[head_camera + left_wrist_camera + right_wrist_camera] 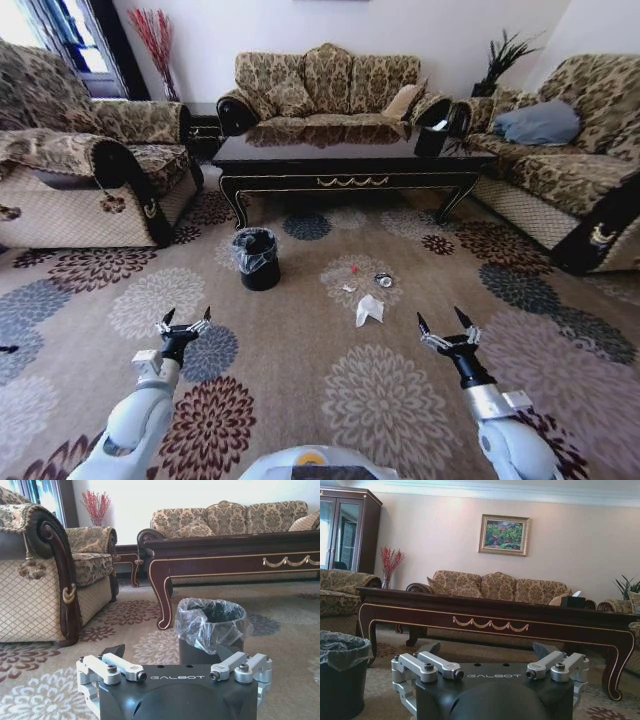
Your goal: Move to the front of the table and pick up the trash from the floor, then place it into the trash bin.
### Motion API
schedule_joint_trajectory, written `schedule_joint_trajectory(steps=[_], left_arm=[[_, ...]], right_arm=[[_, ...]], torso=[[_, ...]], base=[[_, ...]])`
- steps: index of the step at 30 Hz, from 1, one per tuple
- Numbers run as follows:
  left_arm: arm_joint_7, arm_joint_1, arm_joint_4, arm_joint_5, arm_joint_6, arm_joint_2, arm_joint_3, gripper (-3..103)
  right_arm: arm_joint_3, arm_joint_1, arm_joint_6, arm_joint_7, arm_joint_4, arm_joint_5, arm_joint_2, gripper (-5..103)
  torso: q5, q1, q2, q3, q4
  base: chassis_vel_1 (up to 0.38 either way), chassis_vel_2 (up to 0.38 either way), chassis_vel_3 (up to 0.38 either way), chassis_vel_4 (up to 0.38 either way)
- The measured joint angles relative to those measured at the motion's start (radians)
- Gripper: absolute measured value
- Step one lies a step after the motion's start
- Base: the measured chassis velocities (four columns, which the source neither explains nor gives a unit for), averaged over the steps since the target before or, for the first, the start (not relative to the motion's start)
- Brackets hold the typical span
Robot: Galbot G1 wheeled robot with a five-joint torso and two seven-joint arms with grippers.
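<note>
The dark glossy table (350,160) stands ahead, also seen as the table (235,555) and the table (485,617) in the wrist views. On the carpet before it lies the trash: a crumpled white paper (368,309), a shiny ring (384,280) and a tiny white scrap (348,288). The black trash bin (258,258) with a plastic liner stands left of the trash, seen close as the trash bin (212,628) and the trash bin (341,672). My left gripper (184,322) and right gripper (446,326) both hover open and empty, short of the trash.
Patterned sofas flank the table: an armchair (90,170) at left, a sofa (570,160) at right, another sofa (330,90) behind. A black box holder (432,138) sits on the table's right end. Open floral carpet lies between me and the trash.
</note>
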Motion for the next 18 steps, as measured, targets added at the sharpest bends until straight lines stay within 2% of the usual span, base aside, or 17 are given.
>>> schedule_joint_trajectory(steps=[12, 18], left_arm=[[-0.003, 0.008, -0.013, 0.004, 0.002, -0.018, -0.017, 100], [-0.003, 0.009, -0.021, -0.004, 0.005, -0.003, -0.047, 100]], right_arm=[[-0.017, 0.025, -0.004, 0.001, -0.007, 0.0, 0.007, 100], [-0.026, 0.034, -0.006, 0.001, -0.011, -0.002, -0.004, 100]], torso=[[-0.0001, 0.0, 0.0, 0.0, 0.0001], [0.0, 0.0, 0.0, 0.0, 0.0001]], base=[[-0.142, 0.138, 0.14, -0.145], [-0.155, 0.171, 0.159, -0.159]])
